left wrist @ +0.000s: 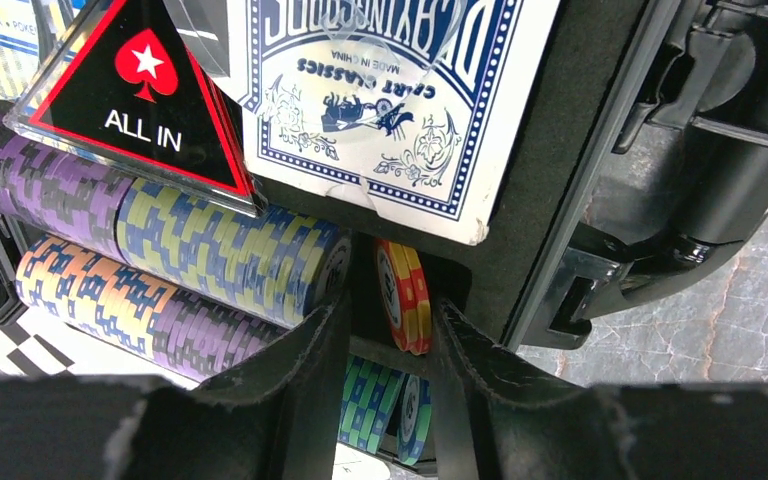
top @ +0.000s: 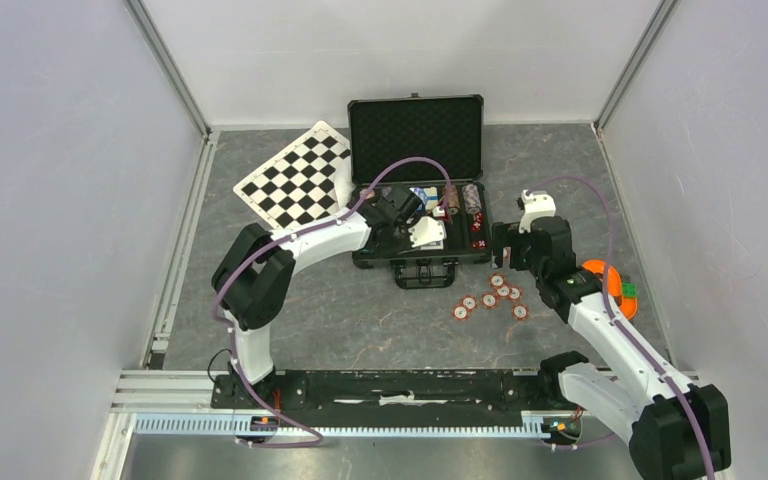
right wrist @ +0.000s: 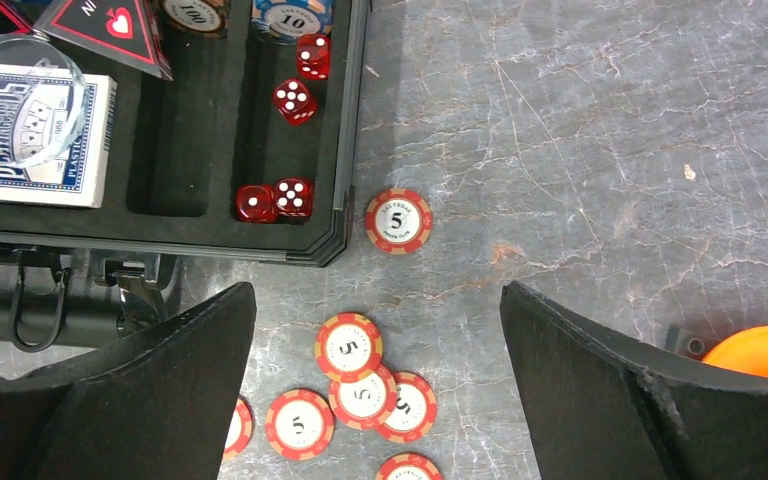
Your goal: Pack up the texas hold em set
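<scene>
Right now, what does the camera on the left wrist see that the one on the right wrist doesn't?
Only the left wrist view: rows of purple, blue and yellow chips packed in slots of the black case, and a few red chips standing on edge between the fingers of the left claw. Only the right wrist view: red dice in the case, loose red chips on the table, and an orange object at the edge. Both: the blue card deck, the case and the grey marbled table.

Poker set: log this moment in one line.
left jaws: open, astride slotted chips in case | right jaws: open, over loose chips on table | packing: unfinished
</scene>
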### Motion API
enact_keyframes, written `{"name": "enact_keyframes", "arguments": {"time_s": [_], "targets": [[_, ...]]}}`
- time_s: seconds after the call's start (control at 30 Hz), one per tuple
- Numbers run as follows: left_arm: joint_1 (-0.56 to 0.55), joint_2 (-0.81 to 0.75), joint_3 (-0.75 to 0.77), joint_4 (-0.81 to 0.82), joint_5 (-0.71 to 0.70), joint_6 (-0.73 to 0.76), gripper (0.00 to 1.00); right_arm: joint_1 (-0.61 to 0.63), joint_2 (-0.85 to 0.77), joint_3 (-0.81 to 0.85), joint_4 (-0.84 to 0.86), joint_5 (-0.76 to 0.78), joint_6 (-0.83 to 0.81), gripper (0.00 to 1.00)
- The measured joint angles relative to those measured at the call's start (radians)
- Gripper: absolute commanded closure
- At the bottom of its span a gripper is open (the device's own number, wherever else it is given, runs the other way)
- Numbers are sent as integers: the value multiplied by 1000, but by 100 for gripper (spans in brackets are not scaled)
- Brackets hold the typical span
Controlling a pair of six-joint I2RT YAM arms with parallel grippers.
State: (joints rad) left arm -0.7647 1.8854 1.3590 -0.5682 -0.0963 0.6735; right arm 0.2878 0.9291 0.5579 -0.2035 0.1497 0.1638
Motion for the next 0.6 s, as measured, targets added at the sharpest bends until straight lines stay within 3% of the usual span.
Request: {"name": "enact_keyframes", "arguments": {"time_s": [0.17,0.6], "targets": [[-10,0,-13,31,-37,-15,69,-2,2,-1,10,-19,0,2],[-17,-16,-47,76,-64,-35,65,-12,5,-6,23,-48,0,2]]}}
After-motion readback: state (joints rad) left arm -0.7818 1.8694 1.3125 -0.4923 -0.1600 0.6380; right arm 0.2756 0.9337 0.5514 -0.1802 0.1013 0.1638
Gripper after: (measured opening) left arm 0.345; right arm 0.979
